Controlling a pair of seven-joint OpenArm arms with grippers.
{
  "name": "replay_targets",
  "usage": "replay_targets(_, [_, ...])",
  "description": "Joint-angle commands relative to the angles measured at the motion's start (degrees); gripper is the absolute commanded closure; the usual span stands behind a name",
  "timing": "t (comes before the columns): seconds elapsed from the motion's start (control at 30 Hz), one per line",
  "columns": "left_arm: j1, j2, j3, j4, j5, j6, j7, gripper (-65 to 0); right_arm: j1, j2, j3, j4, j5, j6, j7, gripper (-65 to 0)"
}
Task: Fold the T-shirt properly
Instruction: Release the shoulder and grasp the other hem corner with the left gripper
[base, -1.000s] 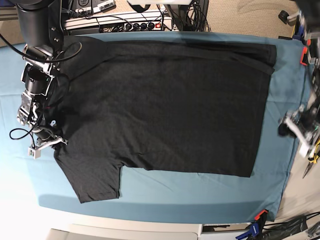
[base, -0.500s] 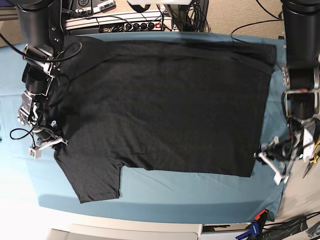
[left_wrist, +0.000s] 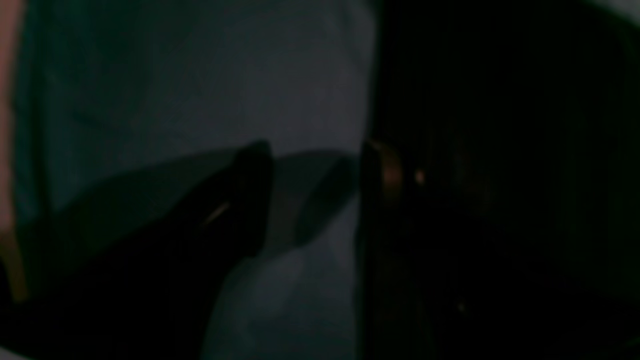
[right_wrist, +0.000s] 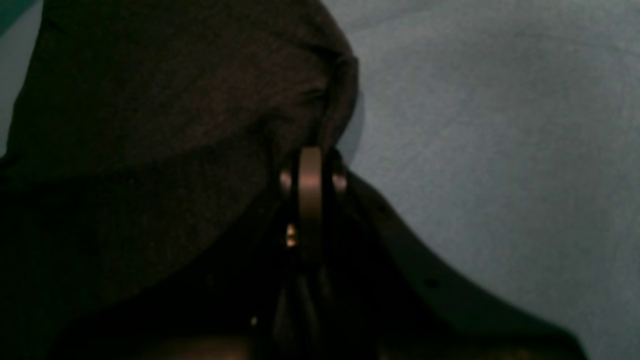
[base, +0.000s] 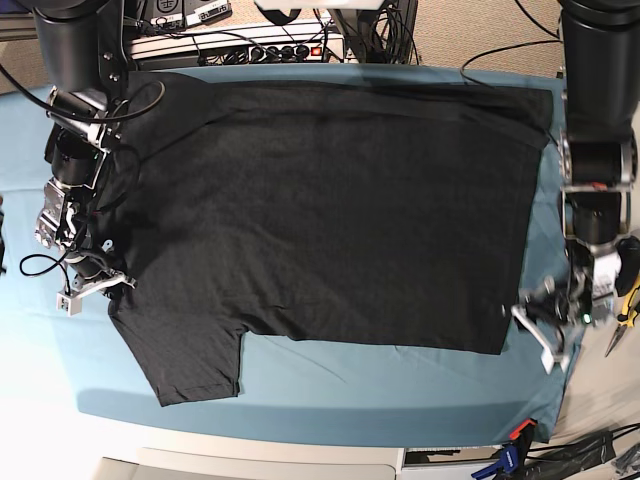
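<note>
T-shirt (base: 330, 215) flat, long axis left-right | right fingers (base: 100, 281) clamped on T-shirt | left fingers (base: 540, 335) apart

- One T-shirt (base: 330, 215), black, lies spread flat; its hem corner is just beside the left gripper (base: 535, 330), and its sleeve is at the right gripper (base: 95, 285).
- One teal table cloth (base: 400, 385) lies under both grippers.
- Two robot arms: one ends in the left gripper, with fingers apart; one ends in the right gripper, closed on the shirt fabric.
- One power strip (base: 235, 45) is far behind the right gripper.
- Two clamps (base: 515, 445) are at the cloth corner near the left gripper.
</note>
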Motion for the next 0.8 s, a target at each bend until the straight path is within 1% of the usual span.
replay_targets(0.0, [-1.36,-0.74,-0.11,0.72,-1.07,0.02,0.37,-28.9,0.96,0.81,0.04,0.48,-0.48,0.35,-0.90,0.0])
replay_targets(0.1, [-0.31,-0.70,-0.11,0.72,-4.72,-0.07,0.20,-28.9,0.96,0.81,0.04,0.48,-0.48,0.35,-0.90,0.0])
replay_targets(0.27, [-0.83,-0.68,-0.15,0.72,-7.15,-0.94,-0.20,-28.9,0.96,0.81,0.04,0.48,-0.48,0.35,-0.87,0.0])
replay_targets(0.33, [-1.16,-0.55,-0.15,0.72,-7.48,-1.79,-0.50,-28.9,0.96,0.79,0.04,0.48,-0.48,0.35,-0.85,0.0])
replay_targets(0.43, [-1.44,0.17,-0.15,0.72,-7.63,-1.77,-0.70,-28.9,0.96,0.79,0.04,0.48,-0.44,0.35,-0.83,0.0])
replay_targets(0.67, [-1.55,3.32,-0.15,0.72,-7.34,-1.79,-1.51,-28.9,0.96,0.81,0.04,0.48,-0.48,0.35,-0.90,0.0])
replay_targets(0.77, [-1.73,3.80,-0.15,0.72,-7.15,-1.99,-1.88,-28.4,0.96,0.81,0.07,0.48,-0.48,0.35,-0.87,0.0])
